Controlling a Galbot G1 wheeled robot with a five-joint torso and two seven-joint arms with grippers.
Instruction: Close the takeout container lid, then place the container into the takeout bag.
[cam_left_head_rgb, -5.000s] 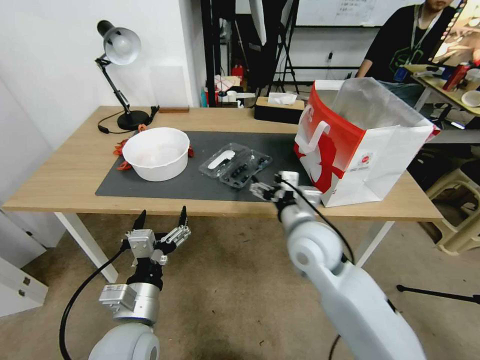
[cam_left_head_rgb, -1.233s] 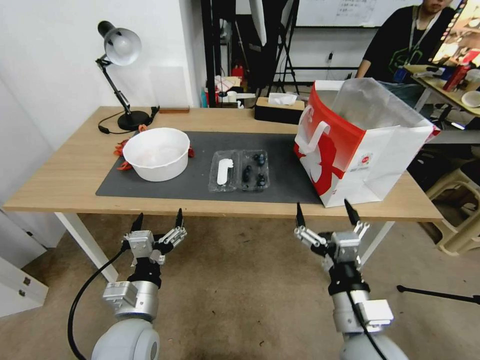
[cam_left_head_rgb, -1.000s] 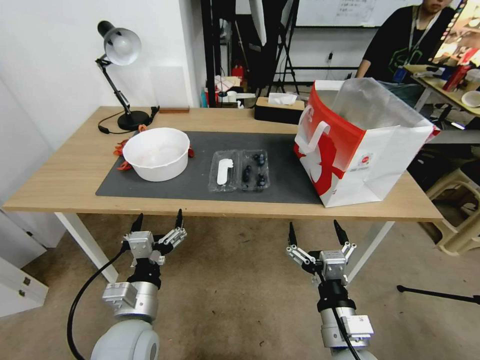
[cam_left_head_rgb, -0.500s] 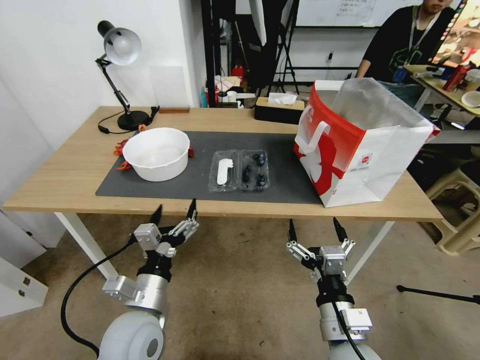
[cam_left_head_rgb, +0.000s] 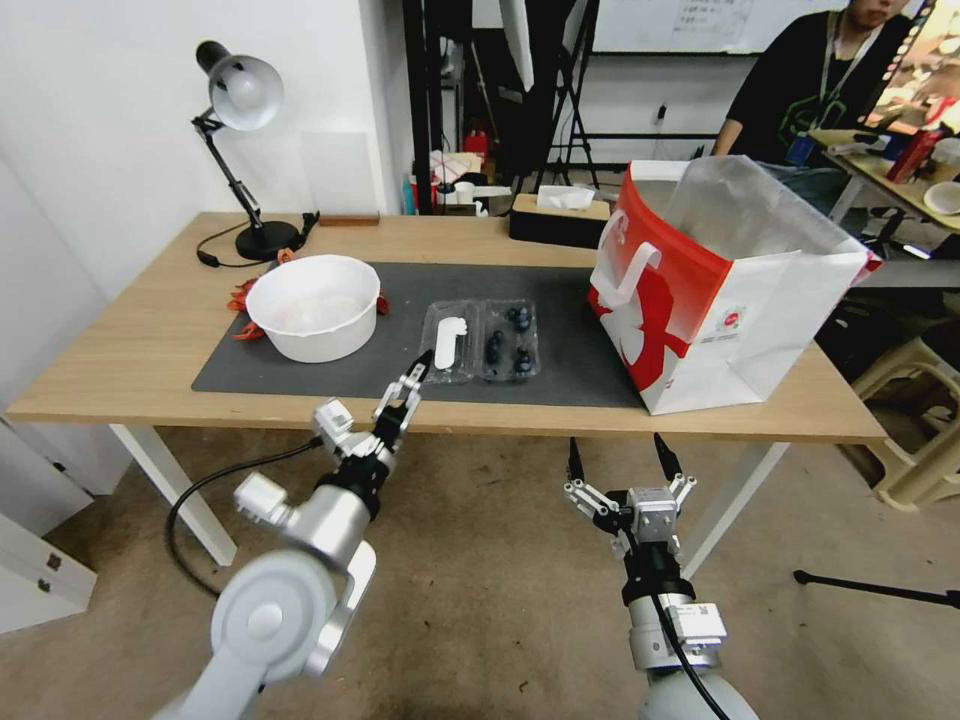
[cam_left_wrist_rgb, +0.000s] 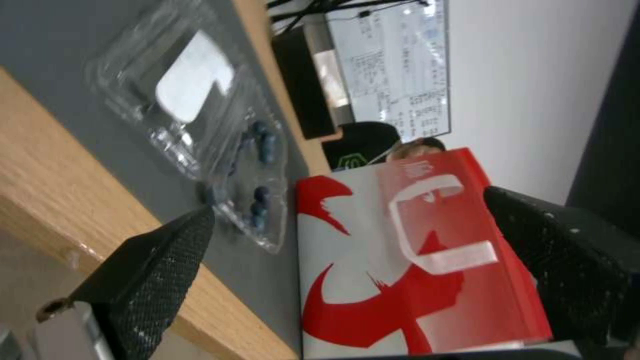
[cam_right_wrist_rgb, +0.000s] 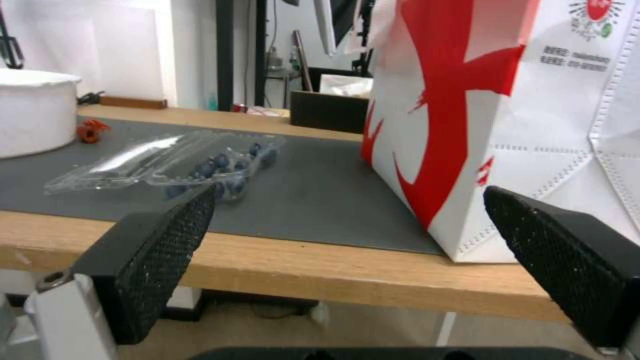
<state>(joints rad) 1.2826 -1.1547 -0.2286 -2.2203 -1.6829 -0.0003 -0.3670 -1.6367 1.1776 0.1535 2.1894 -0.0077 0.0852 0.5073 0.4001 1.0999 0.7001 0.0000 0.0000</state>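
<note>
Moved since earlier: left gripper (cam_left_head_rgb: 400, 385) had moved forward from in front of the table edge toward the near rim of the mat, tilted forward; right gripper (cam_left_head_rgb: 618, 462) had drawn back to in front of the table edge.
Left claw: spread wide, holding nothing, its upper tip just at the lid's near edge in the head view.
Right claw: spread wide, empty, parked at 6 o'clock of the takeout bag (cam_left_head_rgb: 715, 300), in front of the table edge.
Container (cam_left_head_rgb: 508, 340): lay open flat on the grey mat (cam_left_head_rgb: 300, 375), berries in its tray, well apart from the bag at its 3 o'clock.
Takeout container lid (cam_left_head_rgb: 449, 341): folded out at 9 o'clock of the tray, sticker facing up, so it likely needed flipping over the hinge.
Why so: left arm appeared to approach from the lid's side, probably to catch its free edge.
Bag: stood upright, mouth open, ready to receive.
Hard to tell: contact between fingertip and lid; the clear plastic's edges blurred in the left wrist view.
Hidden: bag's interior floor; white bowl (cam_left_head_rgb: 312, 305) covered red objects behind it.
</note>
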